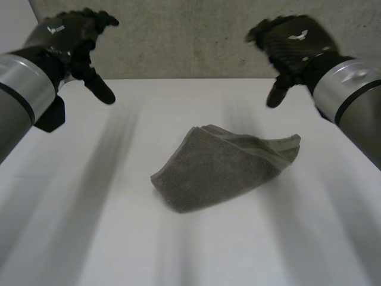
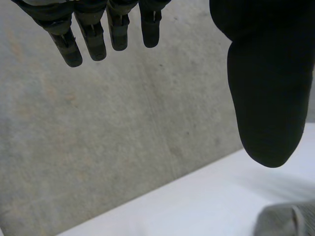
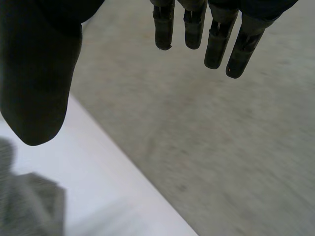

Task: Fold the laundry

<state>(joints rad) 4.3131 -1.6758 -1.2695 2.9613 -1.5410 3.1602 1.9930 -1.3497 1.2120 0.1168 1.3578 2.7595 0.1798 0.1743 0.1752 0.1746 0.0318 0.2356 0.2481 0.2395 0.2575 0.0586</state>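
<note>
The folded grey towel [image 1: 223, 167] lay in the middle of the white table [image 1: 89, 226], with free table on all sides. The left hand [image 1: 74, 42] and the right hand [image 1: 292, 42] hung near the far edge, fingers relaxed, holding nothing. Both wrist views cut the towel off.

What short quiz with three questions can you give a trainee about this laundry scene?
1. True or false: the left hand holds the grey towel.
2. Where does the towel lie? A) on the white table B) in a basket C) on a chair
3. Fill in: the fingers of the right hand are ___ and hold nothing.
Key: 1 false; 2 A; 3 open.
</note>
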